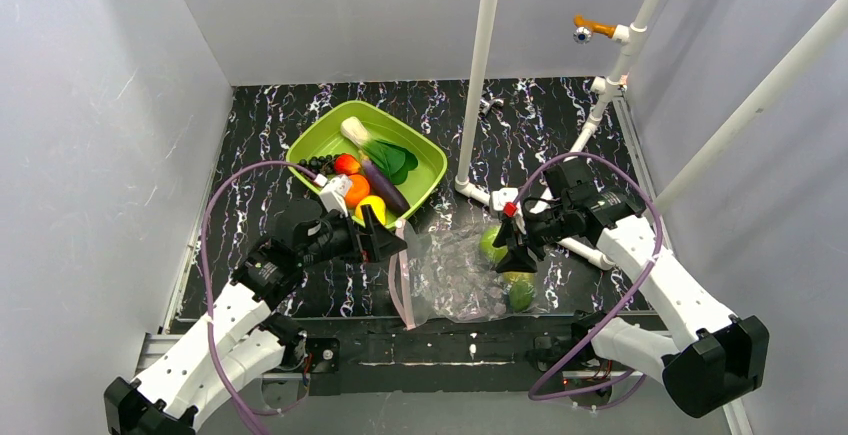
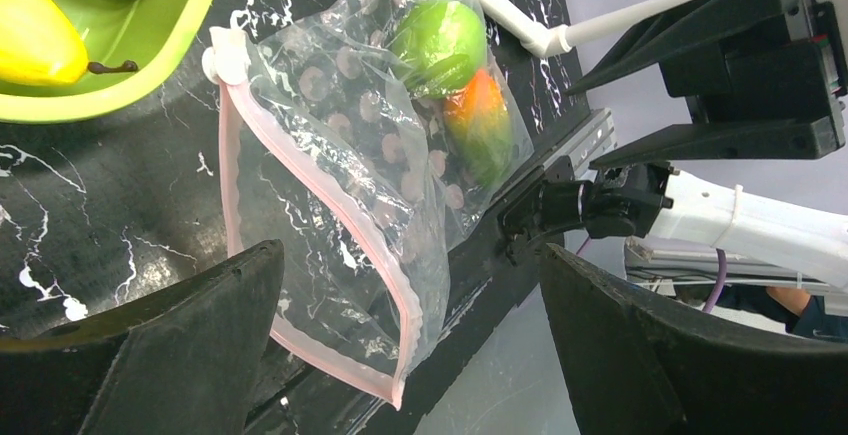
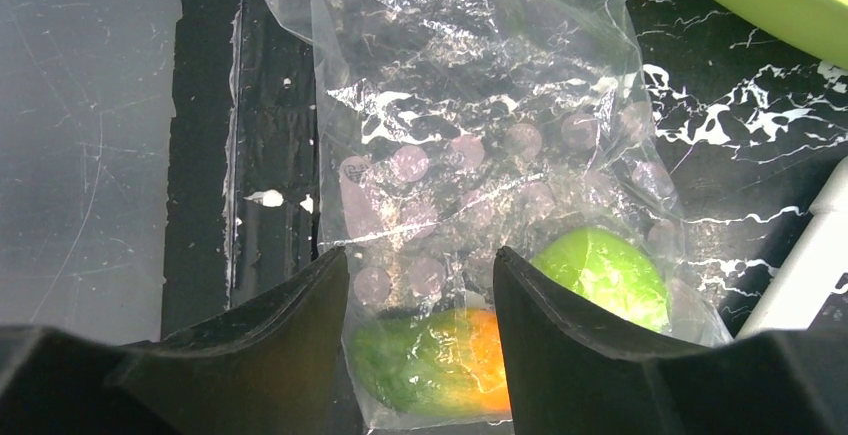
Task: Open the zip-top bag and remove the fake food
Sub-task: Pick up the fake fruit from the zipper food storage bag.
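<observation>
Overhead and wrist views of a black marbled worktop (image 1: 270, 125). The clear bag (image 1: 455, 275) lies at the near edge between the two tools, just beside the near right corner of the green tray (image 1: 425, 180). Its pink zip strip (image 2: 322, 187) faces the left tool (image 2: 410, 255), and the strip's two halves stand apart, so the mouth gapes. The left tool is spread wide and holds nothing. Two pieces sit in the bag's closed end: a green apple (image 3: 600, 275) and an orange-and-green fruit (image 3: 430, 360). The right tool (image 3: 420, 255) is parted at that end, its fingers (image 3: 270, 355) standing either side of the orange-and-green fruit in the wrist view; whether they touch the plastic cannot be told. The tray holds a leafy green (image 1: 385, 155), an eggplant (image 1: 385, 190), a red fruit (image 1: 347, 163), an orange (image 1: 357, 190), a yellow pear and dark grapes (image 1: 315, 165). A white pipe frame (image 1: 480, 65) stands behind the bag.
</observation>
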You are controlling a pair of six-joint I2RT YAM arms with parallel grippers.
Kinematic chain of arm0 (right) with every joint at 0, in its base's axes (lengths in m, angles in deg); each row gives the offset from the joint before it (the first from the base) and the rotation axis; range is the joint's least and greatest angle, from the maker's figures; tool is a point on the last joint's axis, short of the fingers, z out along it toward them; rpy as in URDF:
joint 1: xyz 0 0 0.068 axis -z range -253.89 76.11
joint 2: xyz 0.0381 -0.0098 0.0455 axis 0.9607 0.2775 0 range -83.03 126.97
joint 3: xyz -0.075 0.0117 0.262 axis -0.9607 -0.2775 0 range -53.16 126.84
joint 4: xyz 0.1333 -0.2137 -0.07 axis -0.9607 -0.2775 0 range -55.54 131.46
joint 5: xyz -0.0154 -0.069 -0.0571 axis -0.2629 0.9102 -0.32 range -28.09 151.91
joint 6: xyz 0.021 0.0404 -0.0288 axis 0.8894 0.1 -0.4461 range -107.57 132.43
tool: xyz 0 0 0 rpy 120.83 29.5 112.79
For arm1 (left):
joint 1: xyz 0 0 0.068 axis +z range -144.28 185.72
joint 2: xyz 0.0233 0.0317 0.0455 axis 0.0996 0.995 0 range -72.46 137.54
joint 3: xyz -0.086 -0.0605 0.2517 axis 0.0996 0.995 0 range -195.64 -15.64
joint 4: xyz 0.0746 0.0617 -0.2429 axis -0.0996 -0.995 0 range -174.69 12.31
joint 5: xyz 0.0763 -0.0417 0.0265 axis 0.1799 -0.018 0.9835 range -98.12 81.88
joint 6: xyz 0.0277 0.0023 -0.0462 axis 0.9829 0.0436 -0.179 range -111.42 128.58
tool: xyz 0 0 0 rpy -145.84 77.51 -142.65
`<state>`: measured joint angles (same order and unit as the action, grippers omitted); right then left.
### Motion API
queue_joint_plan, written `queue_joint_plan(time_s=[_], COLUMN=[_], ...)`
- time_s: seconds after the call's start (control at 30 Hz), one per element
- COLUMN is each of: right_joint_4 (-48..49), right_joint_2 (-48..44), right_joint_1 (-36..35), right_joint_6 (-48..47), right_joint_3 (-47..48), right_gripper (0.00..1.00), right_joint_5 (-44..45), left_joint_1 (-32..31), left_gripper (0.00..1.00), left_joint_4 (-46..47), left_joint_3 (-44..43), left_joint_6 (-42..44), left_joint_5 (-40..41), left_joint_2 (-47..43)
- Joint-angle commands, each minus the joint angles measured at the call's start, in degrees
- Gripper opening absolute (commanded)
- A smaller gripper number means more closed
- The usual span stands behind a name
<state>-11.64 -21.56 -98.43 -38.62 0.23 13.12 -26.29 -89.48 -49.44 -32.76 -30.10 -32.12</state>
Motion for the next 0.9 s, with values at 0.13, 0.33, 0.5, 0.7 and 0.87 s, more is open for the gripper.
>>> queue_joint_plan(time_s=[0.13,0.33,0.5,0.7,0.87], right_joint_4=[2.04,2.17,3.02,8.29,12.06], right_joint_2=[-1.02,-1.31,-1.38,-0.89,-0.70], right_joint_1=[0.54,0.87,1.13,1.16,1.15], right_joint_6=[-0.95,-0.99,-0.84,5.77,8.52], right_joint_3=[-1.35,-1.88,-2.61,-3.42,-4.41], right_gripper=[0.63,0.63,0.63,0.63,0.63], right_joint_5=[-2.63,-2.85,-2.56,1.32,7.09], left_joint_1=[-4.22,-8.01,-8.27,-8.27,-8.33], left_gripper=[0.98,0.95,0.83,0.57,0.42], left_joint_4=[-2.63,-4.49,-10.68,-16.93,-14.42], left_joint_3=[-0.92,-1.67,-1.43,-0.90,-0.35], left_joint_6=[1.40,2.47,4.36,4.54,4.91], left_joint_5=[2.21,4.81,10.29,12.69,8.69], left_joint_2=[0.60,2.87,-0.78,-0.33,3.67])
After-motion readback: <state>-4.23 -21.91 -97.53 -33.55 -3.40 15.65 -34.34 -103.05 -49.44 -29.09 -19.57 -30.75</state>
